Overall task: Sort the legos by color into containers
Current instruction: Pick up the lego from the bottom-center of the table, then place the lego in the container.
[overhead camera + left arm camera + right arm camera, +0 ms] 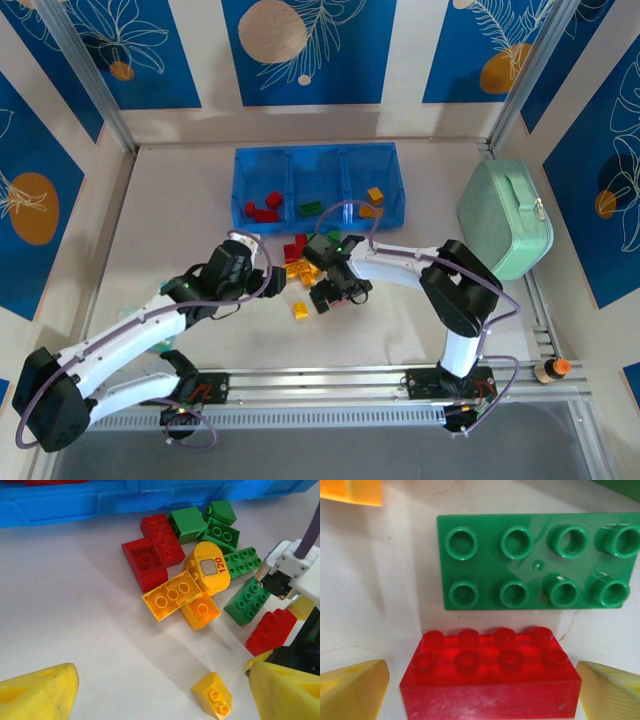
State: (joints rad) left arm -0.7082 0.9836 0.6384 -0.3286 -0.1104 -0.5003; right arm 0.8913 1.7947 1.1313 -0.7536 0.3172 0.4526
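The right gripper straddles a glossy translucent red eight-stud plastic brick, its yellow wedge-shaped pads spread wide on either side, seemingly lined up to pinch it. A smooth green eight-stud brick lies just beyond. The left gripper hangs equally wide above a small orange sloped brick beside the loose pile. The translucent blue three-compartment tray holds some pieces sorted by colour

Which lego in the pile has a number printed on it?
The rounded yellow lego, marked 120 in red on its top. None of the others carries any marking.
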